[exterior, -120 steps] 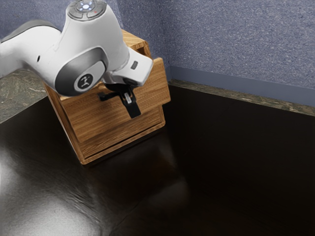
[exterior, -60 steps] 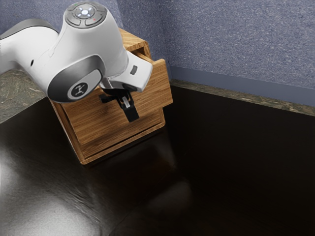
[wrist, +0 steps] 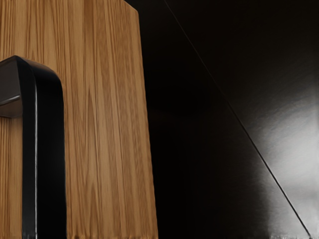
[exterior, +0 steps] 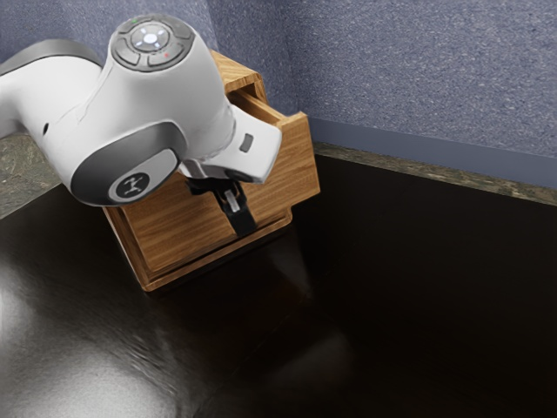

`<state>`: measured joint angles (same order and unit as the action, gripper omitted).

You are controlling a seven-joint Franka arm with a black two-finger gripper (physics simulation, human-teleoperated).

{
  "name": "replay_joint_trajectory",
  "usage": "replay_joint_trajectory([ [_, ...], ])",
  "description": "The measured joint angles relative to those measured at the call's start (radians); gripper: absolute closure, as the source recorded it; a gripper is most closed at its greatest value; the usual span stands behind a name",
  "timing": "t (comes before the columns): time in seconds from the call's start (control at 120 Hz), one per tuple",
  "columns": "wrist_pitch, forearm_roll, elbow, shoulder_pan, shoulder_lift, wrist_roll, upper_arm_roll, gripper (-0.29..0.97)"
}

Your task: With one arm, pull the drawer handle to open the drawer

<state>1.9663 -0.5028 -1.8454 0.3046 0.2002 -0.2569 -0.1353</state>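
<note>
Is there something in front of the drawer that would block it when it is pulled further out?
Nothing visible does. The drawer is partly out of the wooden cabinet, and the dark table ahead of its front looks bare. The gripper is at the drawer handle, with nothing seen between them.

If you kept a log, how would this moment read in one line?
tool: shut on handle | drawer: partly open | cabinet: on dark table
</note>
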Motion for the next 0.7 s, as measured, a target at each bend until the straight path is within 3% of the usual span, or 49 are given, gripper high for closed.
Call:
replay_joint_trajectory([
  [0.4,-0.01,-0.005,-0.035,-0.002,0.04,0.057,0.036,0.0],
  [0.65,-0.053,-0.049,-0.03,-0.013,0.064,0.092,0.12,0.0],
  [0.7,-0.062,-0.023,-0.015,-0.007,0.057,0.099,0.139,0.0],
])
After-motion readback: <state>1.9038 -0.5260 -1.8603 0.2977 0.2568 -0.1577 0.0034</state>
